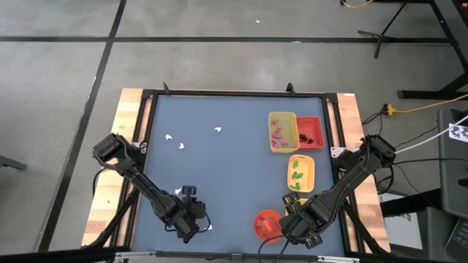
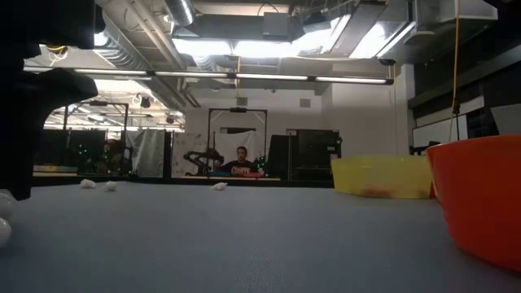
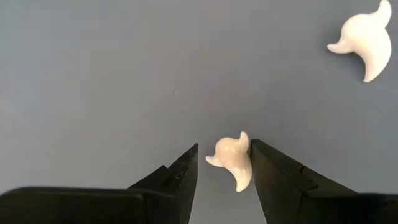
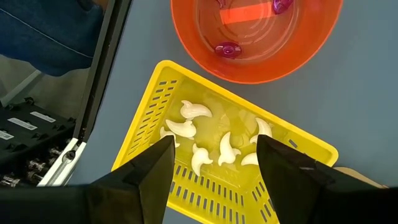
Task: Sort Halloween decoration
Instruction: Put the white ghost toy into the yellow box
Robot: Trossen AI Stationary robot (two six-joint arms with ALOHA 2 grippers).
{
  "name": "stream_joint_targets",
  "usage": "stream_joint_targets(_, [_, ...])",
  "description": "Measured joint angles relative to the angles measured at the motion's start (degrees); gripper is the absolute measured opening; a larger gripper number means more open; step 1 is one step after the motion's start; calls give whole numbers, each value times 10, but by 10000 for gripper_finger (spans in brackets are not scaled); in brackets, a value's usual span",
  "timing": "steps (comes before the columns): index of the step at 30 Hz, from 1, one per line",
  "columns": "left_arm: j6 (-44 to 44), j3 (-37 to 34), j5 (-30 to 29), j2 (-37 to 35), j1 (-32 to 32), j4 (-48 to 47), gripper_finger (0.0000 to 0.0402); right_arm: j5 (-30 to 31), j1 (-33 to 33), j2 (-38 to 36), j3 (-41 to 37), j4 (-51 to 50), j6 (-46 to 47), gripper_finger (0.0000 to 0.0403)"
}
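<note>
left wrist view: smooth glossy white ghost piece (image 3: 232, 160), curled tail, lies on the matte blue-grey table (image 3: 124, 74) between the left gripper (image 3: 224, 163) fingers, jaws parted, one finger touching it. second ghost (image 3: 364, 39) nearby. right gripper (image 4: 214, 162) part open, empty, above slotted yellow plastic tray (image 4: 149, 118) of ghosts.

An orange bowl (image 1: 267, 223) sits at the desk's (image 1: 219, 183) near edge — yellow (image 1: 282, 131), red (image 1: 310, 133) and orange (image 1: 301, 174) trays farther back.
</note>
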Motion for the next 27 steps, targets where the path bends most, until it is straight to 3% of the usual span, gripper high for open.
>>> stream_joint_targets(18, [-15,2,40,19,8,9,127,0,0,0,0,1,0,225])
stream_joint_targets(27, [-15,2,45,20,10,8,72,3,0,0,0,1,0,225])
